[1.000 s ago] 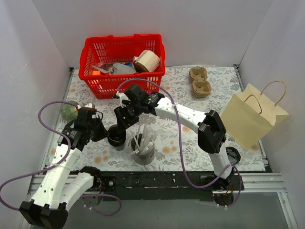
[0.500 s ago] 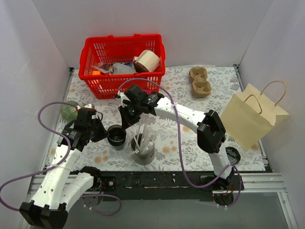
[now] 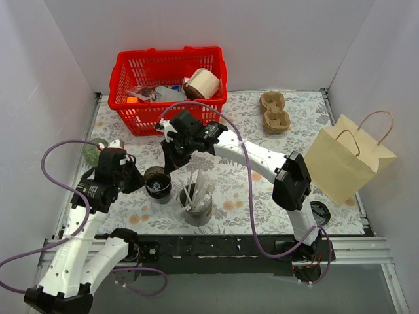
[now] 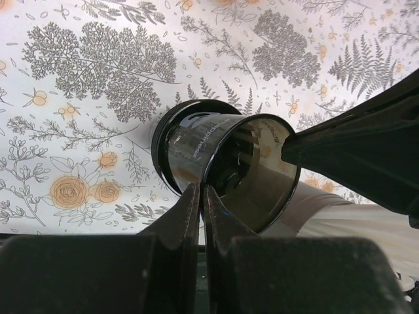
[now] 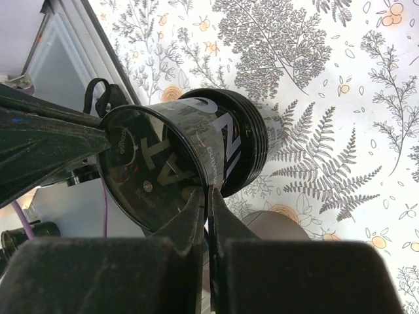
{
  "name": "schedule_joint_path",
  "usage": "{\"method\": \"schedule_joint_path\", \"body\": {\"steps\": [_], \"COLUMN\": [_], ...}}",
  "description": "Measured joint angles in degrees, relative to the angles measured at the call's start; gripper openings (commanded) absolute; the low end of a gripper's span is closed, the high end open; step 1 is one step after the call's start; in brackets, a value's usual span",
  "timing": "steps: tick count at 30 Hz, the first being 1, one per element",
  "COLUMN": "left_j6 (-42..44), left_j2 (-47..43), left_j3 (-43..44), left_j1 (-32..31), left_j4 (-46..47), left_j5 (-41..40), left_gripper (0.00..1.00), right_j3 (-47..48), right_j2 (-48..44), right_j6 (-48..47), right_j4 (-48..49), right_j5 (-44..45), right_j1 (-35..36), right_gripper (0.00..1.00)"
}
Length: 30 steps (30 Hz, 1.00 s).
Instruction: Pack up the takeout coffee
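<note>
A wide-mouthed black cup (image 3: 157,182) without a lid is being drawn up out of a stack of cups left of centre on the flowered mat. No lidded takeout coffee shows in any view. My left gripper (image 3: 135,179) comes in from the cup's left and is shut on its rim. In the left wrist view the cup (image 4: 216,163) has its thin wall pinched between the left gripper (image 4: 200,191). My right gripper (image 3: 171,163) reaches down from the cup's upper right. It is shut on the opposite rim, as the right wrist view shows with the cup (image 5: 196,150) nipped by the right gripper (image 5: 209,191).
A steel pot (image 3: 196,208) of white stirrers stands just right of the cup. A red basket (image 3: 169,85) of goods is at the back. At the right are a paper bag (image 3: 350,157), a cardboard cup carrier (image 3: 275,111) and a loose black lid (image 3: 319,212).
My right gripper has closed on the cup's rim. The cup and both grippers have shifted slightly up and to the left.
</note>
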Motion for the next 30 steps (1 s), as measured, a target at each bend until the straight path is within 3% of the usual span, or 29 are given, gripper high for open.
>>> {"method": "schedule_joint_path", "body": {"steps": [18,26,30], "left_j6": [2.21,-0.48,-2.34], "left_j2": [-5.16,2.71,8.2], "left_j3": [6.08,6.08,5.99], "left_j1": [0.0,-0.02,-0.2], "left_j4": [3.45,13.97,20.48], "left_j5": [2.67,4.83,8.15], "left_gripper": [0.0,0.0,0.0], "right_j3": [1.09,1.18,-3.32], "right_j2": [-7.08,-9.55,-11.87], "right_j6": [-1.29,-2.34,-1.77], "right_j4": [0.72,1.03,2.84], "right_j5": [1.9,6.64,6.51], "right_j1": [-0.07,-4.52,-8.94], "right_gripper": [0.01,0.01,0.01]}}
